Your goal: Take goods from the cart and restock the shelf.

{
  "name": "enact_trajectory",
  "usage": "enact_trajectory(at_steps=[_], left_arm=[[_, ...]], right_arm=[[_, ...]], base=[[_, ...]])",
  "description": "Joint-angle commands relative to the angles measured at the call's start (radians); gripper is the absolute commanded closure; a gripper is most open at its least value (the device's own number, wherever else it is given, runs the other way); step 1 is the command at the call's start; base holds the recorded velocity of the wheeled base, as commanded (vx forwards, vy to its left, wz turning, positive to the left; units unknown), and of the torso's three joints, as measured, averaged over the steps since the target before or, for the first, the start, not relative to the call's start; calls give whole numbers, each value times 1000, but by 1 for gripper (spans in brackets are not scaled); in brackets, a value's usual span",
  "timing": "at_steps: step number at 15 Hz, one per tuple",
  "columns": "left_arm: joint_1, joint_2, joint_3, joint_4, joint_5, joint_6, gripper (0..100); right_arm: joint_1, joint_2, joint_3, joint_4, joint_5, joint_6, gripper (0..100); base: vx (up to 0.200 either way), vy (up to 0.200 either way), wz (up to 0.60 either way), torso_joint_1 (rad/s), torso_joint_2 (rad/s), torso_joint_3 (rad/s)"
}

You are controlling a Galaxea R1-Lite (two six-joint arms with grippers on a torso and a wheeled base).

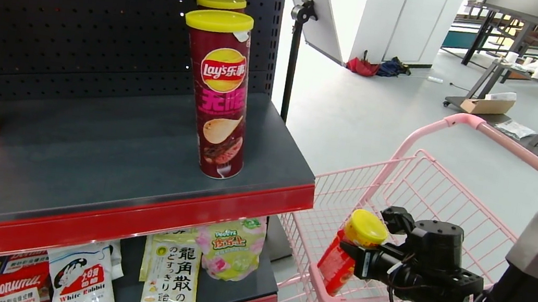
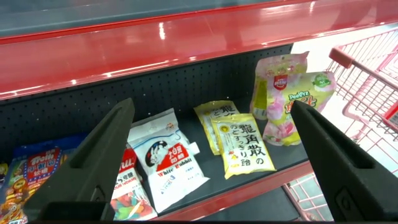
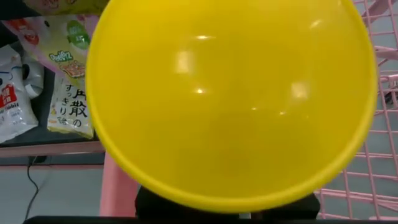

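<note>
Now right end effector (image 1: 372,238) closing around red can (image 1: 336,268) in pink cart (image 1: 455,120); left end effector (image 2: 211,111) wide.

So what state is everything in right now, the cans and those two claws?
red can, lid on, tilted, in the pink cart.
right gripper, closing on the red can.
left gripper, open, empty, facing the lower shelf.
dark red can, upright on the upper shelf, lid on.
can behind it, upright, lid on.

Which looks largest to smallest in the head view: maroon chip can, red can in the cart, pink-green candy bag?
1. maroon chip can
2. red can in the cart and pink-green candy bag look alike; the bag's top is hidden, so unranked.
</note>
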Motion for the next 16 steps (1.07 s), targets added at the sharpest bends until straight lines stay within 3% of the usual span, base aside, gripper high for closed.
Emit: enact_trajectory(at_steps=[1,3,5,8,9,10,11,13,14,15,16], left_arm=[[1,1,0,0,0,0,0],[1,1,0,0,0,-5,0],[1,1,0,1,0,-6,0],[1,1,0,1,0,-8,0],[1,1,0,1,-1,-8,0],[1,1,0,0,-1,-8,0],[1,1,0,1,-1,-8,0],[1,1,0,1,-1,-8,0],[1,1,0,1,-1,-8,0],[1,1,0,1,-1,-8,0],[1,1,0,1,-1,-8,0]], right_arm=[[2,11,15,0,0,1,100],[2,-26,22,-86,-34,-8,100],[-7,-129,-32,-58,-40,-52,100],[-64,-383,-281,276,-38,-153,100],[-83,-514,-397,489,-40,-189,100],[-93,-574,-436,595,-43,-206,100],[-112,-715,-485,830,-50,-233,100],[-113,-897,-492,1079,-95,-236,100],[-121,-1066,-479,1269,-190,-255,100],[-116,-1193,-445,1396,-210,-252,100],[-129,-1293,-400,1456,-211,-258,100]], base=[[0,0,0,0,0,0],[0,0,0,0,0,0],[0,0,0,0,0,0],[0,0,0,0,0,0],[0,0,0,0,0,0],[0,0,0,0,0,0],[0,0,0,0,0,0],[0,0,0,0,0,0],[0,0,0,0,0,0],[0,0,0,0,0,0],[0,0,0,0,0,0]])
